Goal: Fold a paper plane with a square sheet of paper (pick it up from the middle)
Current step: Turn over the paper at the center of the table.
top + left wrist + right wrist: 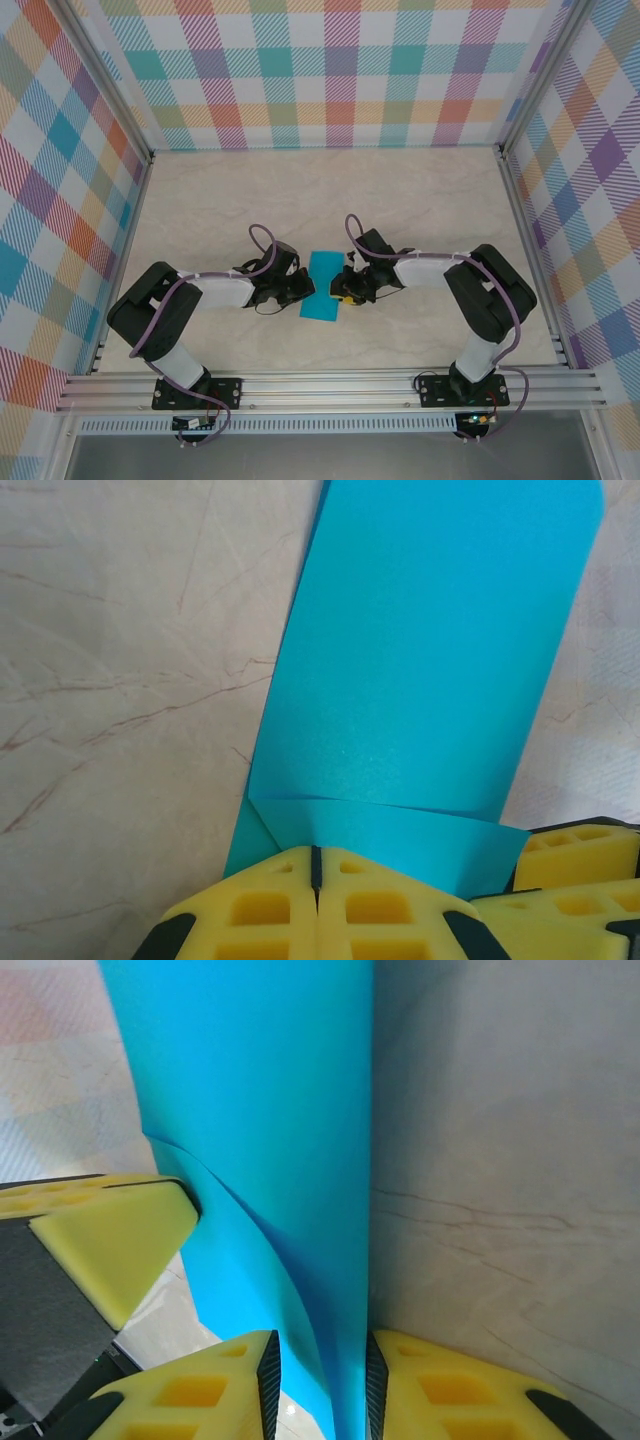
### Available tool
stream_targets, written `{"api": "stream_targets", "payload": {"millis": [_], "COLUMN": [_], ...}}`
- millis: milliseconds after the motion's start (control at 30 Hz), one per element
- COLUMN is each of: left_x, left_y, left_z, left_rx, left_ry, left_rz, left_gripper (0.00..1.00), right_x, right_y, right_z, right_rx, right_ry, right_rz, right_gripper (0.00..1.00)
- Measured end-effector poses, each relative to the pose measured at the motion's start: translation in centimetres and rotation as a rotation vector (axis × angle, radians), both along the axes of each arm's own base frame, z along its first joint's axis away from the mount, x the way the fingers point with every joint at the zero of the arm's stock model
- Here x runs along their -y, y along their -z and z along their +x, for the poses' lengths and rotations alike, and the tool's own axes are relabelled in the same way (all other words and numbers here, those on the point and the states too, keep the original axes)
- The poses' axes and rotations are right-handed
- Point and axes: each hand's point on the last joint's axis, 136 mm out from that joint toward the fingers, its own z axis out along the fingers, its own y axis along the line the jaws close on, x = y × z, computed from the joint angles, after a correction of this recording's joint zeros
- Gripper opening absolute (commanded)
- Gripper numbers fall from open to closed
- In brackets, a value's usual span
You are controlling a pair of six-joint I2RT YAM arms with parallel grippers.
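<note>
The square sheet of paper [325,285], teal-blue, lies folded into a long narrow strip on the table between the two grippers. A small flap [400,835] is creased up at its near end. My left gripper [300,290] is shut, its yellow fingertips [316,858] meeting at that flap's edge. My right gripper [346,289] is open, and a raised curved fold of the paper [330,1260] runs through the gap between its fingers [320,1385]. The left gripper's finger [110,1230] touches the paper's other side. A paper plane is out of view.
The marble-look tabletop [330,190] stretches out behind the paper. Checked walls [320,70] close in the back and both sides, and an aluminium rail [330,385] carries the arm bases at the near edge.
</note>
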Motion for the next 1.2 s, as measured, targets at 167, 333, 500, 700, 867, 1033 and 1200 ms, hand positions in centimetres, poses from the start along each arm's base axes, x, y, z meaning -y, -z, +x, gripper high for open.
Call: {"api": "stream_targets", "payload": {"millis": [167,333,500,700,867,1033,1200], "left_x": [0.0,0.0,-0.1,0.1,-0.4,-3.0,-6.0], "left_y": [0.0,0.0,-0.1,-1.6,-6.9,-11.8,-12.8], "left_z": [0.0,0.0,0.1,0.3,0.8,0.3,-1.2], "left_rx": [0.000,0.001,-0.001,0.014,0.133,0.258,0.309], "left_ry": [0.000,-0.001,-0.004,-0.024,-0.052,-0.113,-0.168], "left_rz": [0.000,0.001,0.005,-0.023,-0.078,-0.071,-0.020], "left_gripper": [0.00,0.00,0.02,0.24,0.42,0.52,0.60], "right_x": [-0.4,-0.7,-0.8,-0.7,-0.3,1.0,4.2], "right_y": [-0.3,-0.5,-0.5,-0.4,-1.0,-4.1,-8.5], "right_z": [0.2,0.4,0.3,0.0,-0.3,0.4,2.0], "right_rx": [0.009,0.017,0.022,0.022,0.045,0.136,0.273], "right_ry": [-0.004,-0.007,-0.013,-0.027,-0.054,-0.082,-0.073], "right_rz": [0.024,0.038,0.050,0.054,0.042,-0.049,-0.243], "right_gripper": [0.30,0.29,0.19,0.09,0.06,0.06,0.07]}}
